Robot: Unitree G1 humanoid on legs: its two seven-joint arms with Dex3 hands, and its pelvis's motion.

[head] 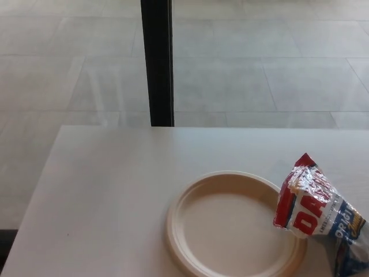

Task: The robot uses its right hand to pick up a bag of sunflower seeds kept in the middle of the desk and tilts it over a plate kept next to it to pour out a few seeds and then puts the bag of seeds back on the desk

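A red, white and blue bag of sunflower seeds [314, 208] lies at the right of the white desk, its crumpled top leaning over the right rim of the plate. The beige round plate [185, 202] sits at the front middle of the desk and looks bare inside. The bag's lower end runs out of the picture at the bottom right. Neither of my hands shows in the head view.
The white desk [109, 190] stretches left of the plate, with its left edge running diagonally and its far edge near a black vertical post [157, 60]. Beyond lies a grey tiled floor [259, 69].
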